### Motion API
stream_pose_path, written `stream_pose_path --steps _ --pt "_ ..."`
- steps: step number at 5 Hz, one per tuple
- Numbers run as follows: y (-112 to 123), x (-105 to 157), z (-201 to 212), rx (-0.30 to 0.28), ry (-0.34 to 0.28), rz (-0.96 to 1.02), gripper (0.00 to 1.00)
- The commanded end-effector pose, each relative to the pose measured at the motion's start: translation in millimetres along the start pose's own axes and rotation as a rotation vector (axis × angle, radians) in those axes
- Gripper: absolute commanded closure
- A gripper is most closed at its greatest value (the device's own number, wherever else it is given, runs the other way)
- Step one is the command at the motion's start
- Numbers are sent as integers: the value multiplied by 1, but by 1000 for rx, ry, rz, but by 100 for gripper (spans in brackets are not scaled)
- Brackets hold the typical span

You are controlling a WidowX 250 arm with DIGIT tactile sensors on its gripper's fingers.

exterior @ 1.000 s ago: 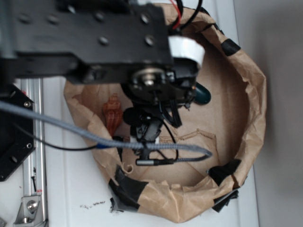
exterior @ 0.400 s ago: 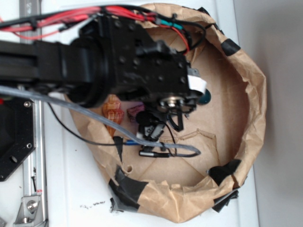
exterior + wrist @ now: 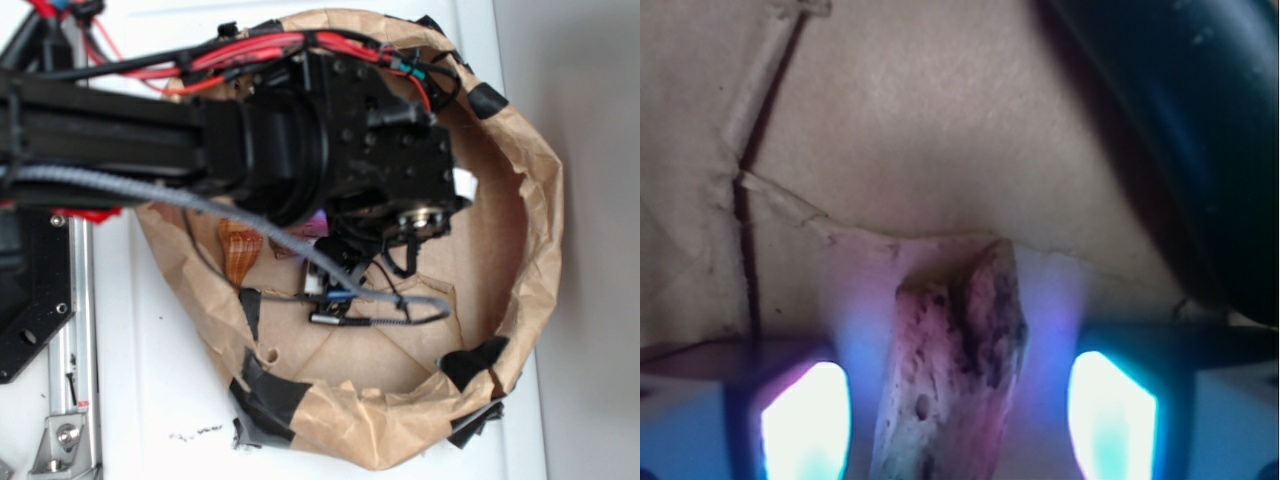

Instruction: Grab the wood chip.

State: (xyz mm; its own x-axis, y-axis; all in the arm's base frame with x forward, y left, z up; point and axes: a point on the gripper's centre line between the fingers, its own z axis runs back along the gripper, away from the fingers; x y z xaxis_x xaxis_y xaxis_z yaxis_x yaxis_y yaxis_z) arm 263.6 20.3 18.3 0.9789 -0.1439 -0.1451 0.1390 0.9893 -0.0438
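Note:
In the wrist view the wood chip (image 3: 958, 370) lies on the brown paper floor, a rough, pitted sliver with a dark jagged upper end, running from the bottom edge towards the middle. My gripper (image 3: 955, 405) is open and straddles it. The left finger (image 3: 805, 420) and the right finger (image 3: 1112, 415) glow on either side, each with a clear gap to the chip. In the exterior view the black arm (image 3: 330, 150) covers the gripper and most of the chip.
An orange striped seashell (image 3: 238, 250) lies left of the arm. A crumpled brown paper wall (image 3: 540, 200) with black tape patches (image 3: 475, 362) rings the area. A grey cable (image 3: 390, 300) loops over the floor. A dark rounded object (image 3: 1200, 130) fills the wrist view's upper right.
The arm has lowered over the paper ring and now covers the dark teal oval that showed earlier. The seashell has not moved.

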Motion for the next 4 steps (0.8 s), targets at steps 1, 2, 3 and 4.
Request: stream_pose_path --steps 1,2,3,4 --pt "7 1 2 -1 -18 38 100" --pt "7 2 2 10 -11 35 100" --pt "9 -1 12 7 -59 69 100" --pt "5 -12 60 10 13 92 100"
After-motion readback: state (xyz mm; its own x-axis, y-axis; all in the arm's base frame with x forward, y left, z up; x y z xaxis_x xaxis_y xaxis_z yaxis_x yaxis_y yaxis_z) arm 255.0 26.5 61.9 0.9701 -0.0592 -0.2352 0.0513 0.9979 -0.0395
